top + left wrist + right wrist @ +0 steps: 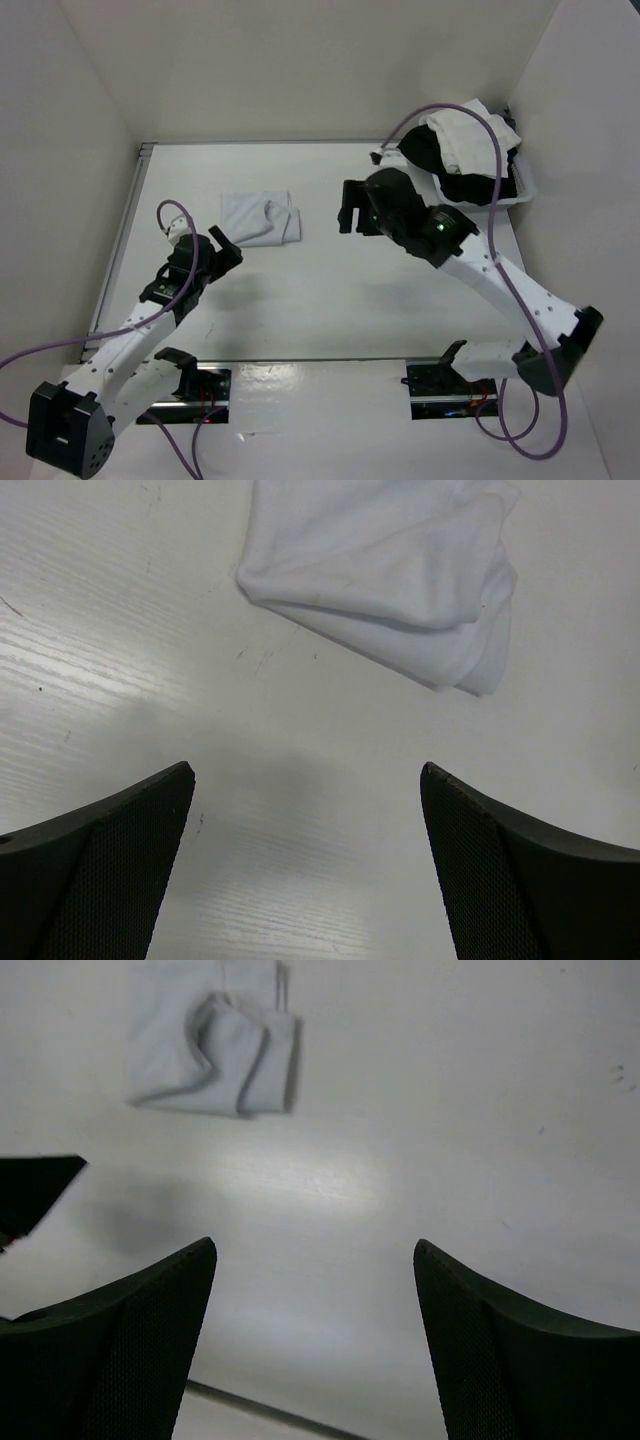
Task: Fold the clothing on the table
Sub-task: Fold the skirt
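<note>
Clothing [260,218] lies untouched while left end effector [307,772] and right end effector [315,1245] gape wide, empty.

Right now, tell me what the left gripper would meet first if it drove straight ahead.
Likely the clothing, lying ahead of the left gripper, a little right of centre; angled downward, it may touch table first.

A white plastic bin [524,180] is pictured in the far right corner, where the back wall [320,60] and the right wall [590,150] meet. It is piled with a heap of garments [455,160]: a crumpled white piece [462,140] is laid on top, while black fabric [475,185] is bunched beneath it and spread towards the bin's left side. A third plain white wall [60,150] is seen along the left.
</note>
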You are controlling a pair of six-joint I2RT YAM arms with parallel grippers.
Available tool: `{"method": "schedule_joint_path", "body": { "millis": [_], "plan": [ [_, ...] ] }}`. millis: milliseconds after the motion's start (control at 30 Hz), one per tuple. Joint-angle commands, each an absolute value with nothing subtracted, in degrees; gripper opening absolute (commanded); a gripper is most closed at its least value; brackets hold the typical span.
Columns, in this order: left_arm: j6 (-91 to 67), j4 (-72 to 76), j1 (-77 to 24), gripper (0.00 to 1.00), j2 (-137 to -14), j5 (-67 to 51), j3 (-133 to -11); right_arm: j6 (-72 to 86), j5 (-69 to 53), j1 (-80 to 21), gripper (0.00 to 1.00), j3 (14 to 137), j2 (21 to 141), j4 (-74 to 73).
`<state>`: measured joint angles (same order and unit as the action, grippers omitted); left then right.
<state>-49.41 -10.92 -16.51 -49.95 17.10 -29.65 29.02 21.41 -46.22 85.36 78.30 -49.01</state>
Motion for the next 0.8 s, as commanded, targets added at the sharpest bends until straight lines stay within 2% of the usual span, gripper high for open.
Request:
{"method": "schedule_joint_path", "body": {
  "millis": [0,133,333,767],
  "plan": [
    [-47.64,-12.64,-16.96,1.0,-50.01,19.85,-32.6,31.9,14.95,-44.04,0.84,72.01,75.25,-28.07],
    [-47.64,-13.89,-16.96,1.0,-48.0,20.39,-32.79,32.7,10.82,-42.81,0.84,61.46,73.74,-15.4],
    [-48.16,-13.27,-16.96,1.0,-47.99,20.39,-31.73,34.1,8.0,-42.8,0.84,56.17,75.59,-6.07],
    [-48.69,-12.74,-16.96,1.0,-46.23,19.86,-29.36,35.68,-0.52,-42.8,0.84,54.93,91.56,13.69]
  ]
}}
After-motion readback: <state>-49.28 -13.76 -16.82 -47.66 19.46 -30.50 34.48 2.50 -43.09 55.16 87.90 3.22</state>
